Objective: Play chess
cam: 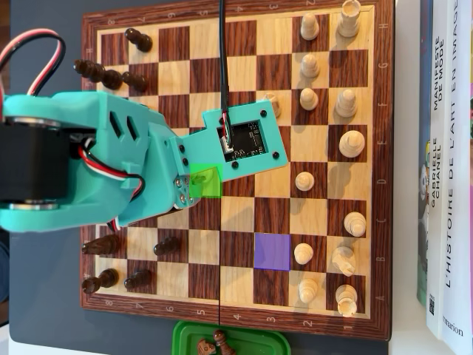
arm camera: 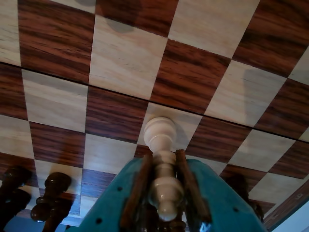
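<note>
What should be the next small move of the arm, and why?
Probably lower the white queen onto the green-marked square and only then open. In the wrist view the gripper is shut on the queen above the chessboard; overhead, the arm hangs over the green square, while the purple square is vacant.

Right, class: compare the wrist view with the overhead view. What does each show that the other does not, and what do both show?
Only the wrist view shows the gripper shut on a light chess piece, held above the squares.

Only the overhead view shows the whole layout: a green square, a purple square, the light pieces at the right, a green tray below the board's edge, and books beside it.

Both show the wooden chessboard and dark pieces.
</note>
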Robot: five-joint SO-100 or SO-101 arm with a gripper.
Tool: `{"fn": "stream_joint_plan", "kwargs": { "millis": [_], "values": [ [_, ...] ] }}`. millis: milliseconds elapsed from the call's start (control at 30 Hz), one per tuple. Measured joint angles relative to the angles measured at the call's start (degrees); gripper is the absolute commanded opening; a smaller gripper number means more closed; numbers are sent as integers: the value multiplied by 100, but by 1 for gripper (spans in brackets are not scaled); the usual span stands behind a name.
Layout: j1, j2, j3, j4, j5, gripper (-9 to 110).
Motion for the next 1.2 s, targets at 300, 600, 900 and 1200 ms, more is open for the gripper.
{"fn": "stream_joint_plan", "kwargs": {
  "millis": [300,600,900,1200],
  "values": [
    [9,0,0,0,0,4],
    [35,0,0,0,-9,4],
    [176,0,0,0,-264,4],
    [176,0,0,0,-290,4]
  ]
}}
